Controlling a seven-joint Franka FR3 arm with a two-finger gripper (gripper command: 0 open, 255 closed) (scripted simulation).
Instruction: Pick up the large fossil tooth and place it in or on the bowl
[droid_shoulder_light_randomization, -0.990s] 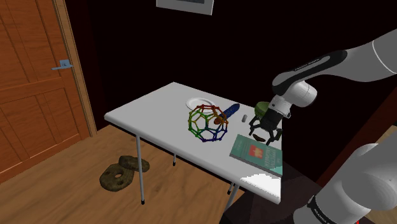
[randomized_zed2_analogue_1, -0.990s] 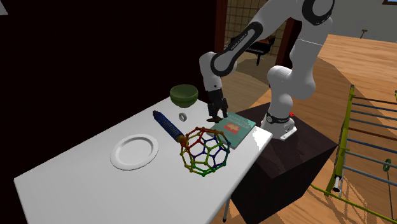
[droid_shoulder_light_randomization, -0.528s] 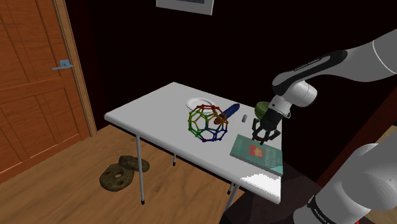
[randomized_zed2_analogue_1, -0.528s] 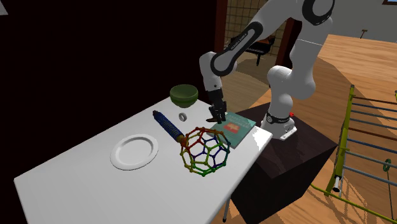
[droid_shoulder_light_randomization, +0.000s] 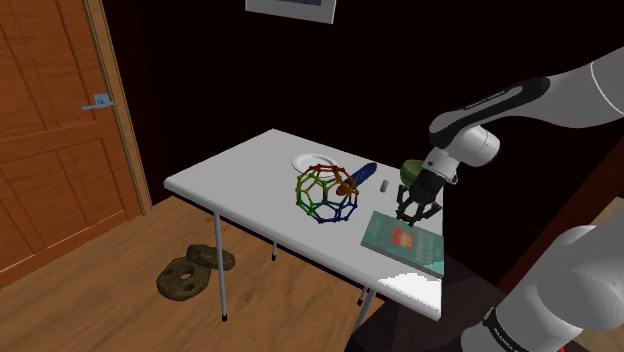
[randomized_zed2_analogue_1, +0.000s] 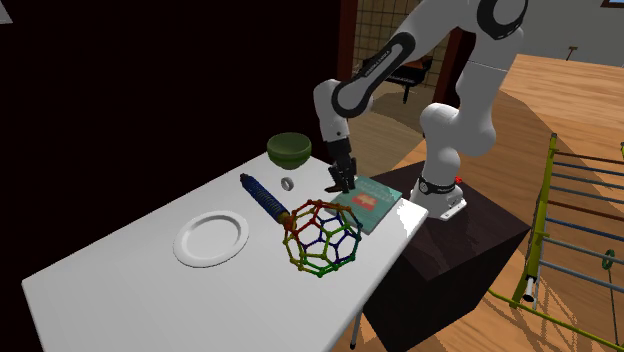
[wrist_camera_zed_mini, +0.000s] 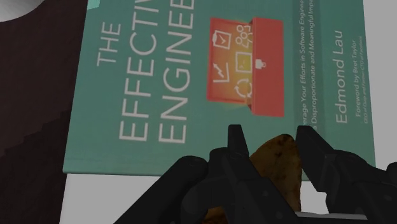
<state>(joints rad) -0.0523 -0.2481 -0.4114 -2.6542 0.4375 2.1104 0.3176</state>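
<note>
One tool pinches one brown fossil tooth over one teal book; one green bowl nearby

Worktop, second exterior view:
- plate at left
- lattice ball to its right, by the near edge
- rod just behind the ball
- ring between rod and bowl
- book at right
- hand above the book's edge, tooth between its fingers

Floor: brown ring-shaped lumps beside the worktop's leg.
</note>
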